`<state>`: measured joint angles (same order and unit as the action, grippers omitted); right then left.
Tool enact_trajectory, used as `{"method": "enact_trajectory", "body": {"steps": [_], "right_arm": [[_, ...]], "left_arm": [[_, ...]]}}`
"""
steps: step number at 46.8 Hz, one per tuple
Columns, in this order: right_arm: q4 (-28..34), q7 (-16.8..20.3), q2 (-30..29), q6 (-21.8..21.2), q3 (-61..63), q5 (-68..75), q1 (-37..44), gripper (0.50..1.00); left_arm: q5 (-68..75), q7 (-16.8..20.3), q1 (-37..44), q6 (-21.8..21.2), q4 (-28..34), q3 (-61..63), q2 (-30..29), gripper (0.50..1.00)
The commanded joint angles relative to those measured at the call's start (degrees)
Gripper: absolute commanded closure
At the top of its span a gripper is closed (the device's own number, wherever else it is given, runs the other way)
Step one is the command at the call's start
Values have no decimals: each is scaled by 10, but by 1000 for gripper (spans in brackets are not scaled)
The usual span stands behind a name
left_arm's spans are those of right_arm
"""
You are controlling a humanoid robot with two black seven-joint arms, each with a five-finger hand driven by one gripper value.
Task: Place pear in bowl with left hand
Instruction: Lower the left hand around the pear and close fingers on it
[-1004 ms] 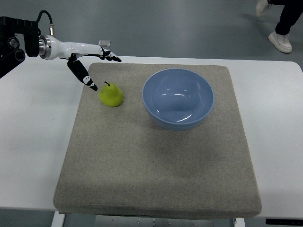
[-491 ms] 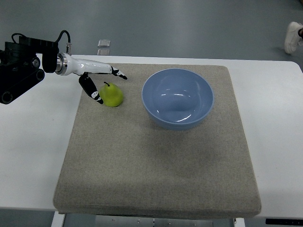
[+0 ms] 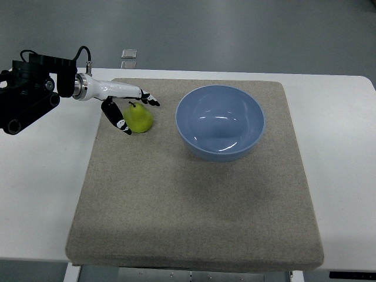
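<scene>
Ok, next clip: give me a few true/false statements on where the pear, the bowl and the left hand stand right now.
1. The pear lies on the grey mat, to the left of the blue bowl. True.
2. The pear is already inside the bowl. False: the bowl holds nothing and the pear is on the mat beside it.
3. The left hand is at the pear with its fingers spread around it, thumb on the near left side. True.
4. The left hand has lifted the pear clear of the mat. False: the pear sits on the mat, not yet lifted.
5. The right hand is reaching for the bowl. False: no right hand is in view.
</scene>
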<state>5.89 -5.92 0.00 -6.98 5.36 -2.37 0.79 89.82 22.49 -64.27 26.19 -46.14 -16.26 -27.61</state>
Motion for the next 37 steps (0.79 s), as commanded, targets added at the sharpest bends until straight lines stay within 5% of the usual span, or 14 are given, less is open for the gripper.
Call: {"method": "enact_trajectory", "body": {"steps": [1, 13, 24, 37], "right_arm": [[0, -1, 0, 0, 0, 0, 0, 574], [0, -1, 0, 0, 0, 0, 0, 574], [0, 0, 0, -1, 0, 0, 0, 574], [0, 0, 0, 0, 0, 0, 0, 574]], "left_arm": [[0, 0, 0, 0, 0, 0, 0, 647], [0, 0, 1, 0, 0, 0, 1, 769], [4, 0, 1, 1, 0, 1, 1, 996], [-3, -1, 0, 1, 1, -1, 6, 1000]]}}
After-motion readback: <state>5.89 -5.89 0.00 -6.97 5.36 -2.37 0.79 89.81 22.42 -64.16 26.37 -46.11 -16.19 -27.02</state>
